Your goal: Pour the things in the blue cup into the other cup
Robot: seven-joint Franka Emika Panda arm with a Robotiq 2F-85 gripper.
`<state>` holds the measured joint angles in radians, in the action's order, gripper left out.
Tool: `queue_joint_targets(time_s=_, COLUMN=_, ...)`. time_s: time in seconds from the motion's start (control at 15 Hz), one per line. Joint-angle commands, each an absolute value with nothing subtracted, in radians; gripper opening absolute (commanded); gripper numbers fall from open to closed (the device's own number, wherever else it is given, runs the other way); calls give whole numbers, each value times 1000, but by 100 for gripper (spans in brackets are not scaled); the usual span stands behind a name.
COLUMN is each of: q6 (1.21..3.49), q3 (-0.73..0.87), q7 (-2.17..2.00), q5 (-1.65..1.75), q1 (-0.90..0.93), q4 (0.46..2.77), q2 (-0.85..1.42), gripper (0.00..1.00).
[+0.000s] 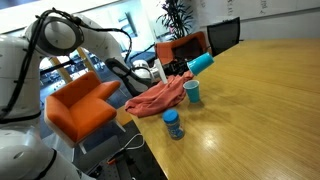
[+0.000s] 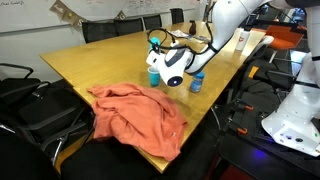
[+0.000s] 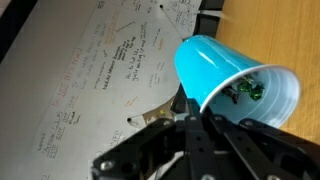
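Note:
My gripper (image 1: 180,68) is shut on the blue cup (image 1: 201,63) and holds it above the table, tipped onto its side. In the wrist view the blue cup (image 3: 215,65) lies sideways in the gripper (image 3: 190,122), mouth to the lower right. Small dark green things (image 3: 245,93) lie inside near its rim. The other cup (image 1: 192,91) stands upright on the table just below the held cup. In an exterior view the gripper (image 2: 172,66) holds the blue cup (image 2: 152,72) out to its right.
An orange-pink cloth (image 1: 158,98) lies crumpled at the table edge (image 2: 135,115). A small dark-blue patterned jar (image 1: 173,124) stands near that edge. A small blue vessel (image 2: 196,82) stands by the gripper; cup or jar, I cannot tell. Orange chairs (image 1: 80,105) stand beside the table.

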<state>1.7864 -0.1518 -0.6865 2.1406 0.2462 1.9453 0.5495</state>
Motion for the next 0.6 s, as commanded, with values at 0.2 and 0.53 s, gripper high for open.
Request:
queue_joint_targets(time_s=0.2, q6=1715, q3=-167, q7=-626, q5=2199, q1=245, q4=1977, q2=544, gripper=1)
queue_joint_targets(time_s=0.53, q6=1700, q3=-172, q7=-601, q5=2226, q1=240, q4=1986, q2=545, gripper=1)
